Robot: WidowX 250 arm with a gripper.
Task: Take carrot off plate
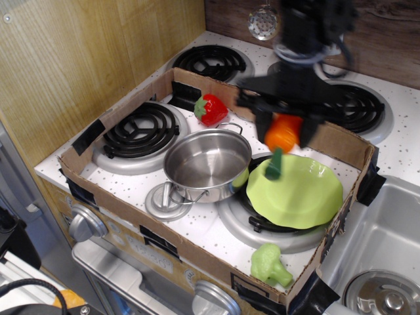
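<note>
My gripper (283, 131) is shut on the orange carrot (281, 140) and holds it in the air, green stem hanging down over the far left rim of the lime-green plate (298, 193). The carrot is clear of the plate's surface. The plate rests tilted on the front right burner, bare. The arm comes down from the top of the view and is blurred by motion.
A steel pot (207, 164) stands just left of the plate. A red strawberry (211, 109) lies behind the pot. A pale green broccoli (269, 264) lies at the front right corner. A cardboard wall (216, 88) rings the stove top. A sink (380, 256) is at the right.
</note>
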